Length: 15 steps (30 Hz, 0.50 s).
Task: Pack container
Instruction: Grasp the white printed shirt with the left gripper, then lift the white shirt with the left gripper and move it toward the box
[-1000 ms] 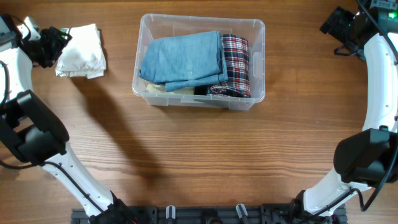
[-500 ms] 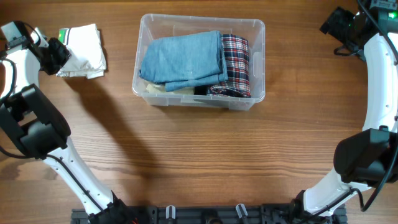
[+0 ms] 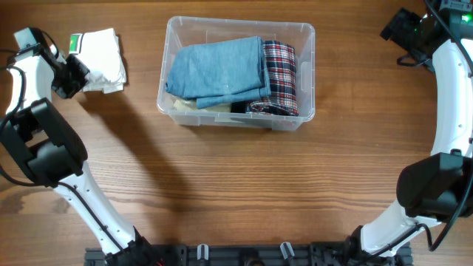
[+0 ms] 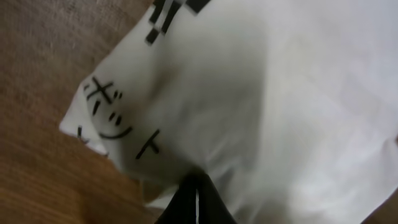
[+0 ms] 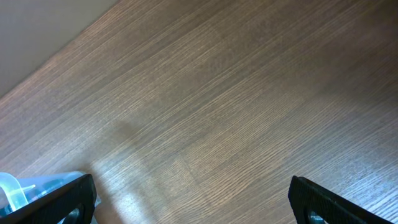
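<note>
One container (image 3: 240,23), clear, toward the far side of the bench (image 3: 236,170), long axis left to right. Already inside: one folded blue denim piece (image 3: 214,70), one plaid piece (image 3: 281,74) along the right wall, one cream layer (image 3: 181,106) underneath. Also a dark scrap (image 3: 238,108) at the front, too little visible to name.

Left of the container, well apart from its left wall: one folded white cloth (image 3: 102,60) with a green tag (image 3: 76,42) and black printed characters. At the near-left edge of this cloth, the left gripper (image 3: 77,72), fingers (image 4: 184,208) pressed together and, by the look of the wrist view, pinching the fabric. From there, container straight to the right. So probably a lift, a carry rightward over the left rim, then a drop on top of the denim.

Right of the container, about as far out on the other side: the right gripper (image 3: 395,29), fingers (image 5: 68,199) spread wide over bare wood, holding nothing. Nearer to the cloth by far: the left arm. Two arms, one piece left outside.
</note>
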{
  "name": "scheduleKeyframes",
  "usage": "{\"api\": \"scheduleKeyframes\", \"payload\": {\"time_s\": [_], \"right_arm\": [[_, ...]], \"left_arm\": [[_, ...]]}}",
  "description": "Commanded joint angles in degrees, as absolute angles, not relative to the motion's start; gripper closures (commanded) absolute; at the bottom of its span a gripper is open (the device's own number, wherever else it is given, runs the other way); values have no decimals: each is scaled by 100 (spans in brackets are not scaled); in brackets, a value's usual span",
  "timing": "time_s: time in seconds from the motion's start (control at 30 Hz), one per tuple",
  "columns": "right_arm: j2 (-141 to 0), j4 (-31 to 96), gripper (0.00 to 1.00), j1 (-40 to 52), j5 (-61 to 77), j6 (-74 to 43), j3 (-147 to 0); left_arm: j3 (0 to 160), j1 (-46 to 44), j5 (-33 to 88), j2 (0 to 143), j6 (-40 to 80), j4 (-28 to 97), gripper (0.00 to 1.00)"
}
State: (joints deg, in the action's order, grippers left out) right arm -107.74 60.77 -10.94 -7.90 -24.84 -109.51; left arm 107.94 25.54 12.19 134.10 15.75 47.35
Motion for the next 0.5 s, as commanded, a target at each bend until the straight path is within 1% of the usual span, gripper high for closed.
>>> {"api": "scheduleKeyframes", "payload": {"time_s": [0.0,0.2,0.3,0.47], "right_arm": [[-10844,6060,0,-1070,-764,-2563,-10912],[-10844,6060,0,-1070,-764,-2563,-10912],[-10844,6060,0,-1070,-764,-2561,-10912],[-10844,6060,0,-1070,-764,-2561,-10912]], "left_arm": [[10785,2460,1085,13493,1551,4989,96],[10785,2150,1461,13493,1549,5035,96],[10785,1973,1426,13491,1544,4877,96],[10796,1940,1409,13452,1544,4864,96]]}}
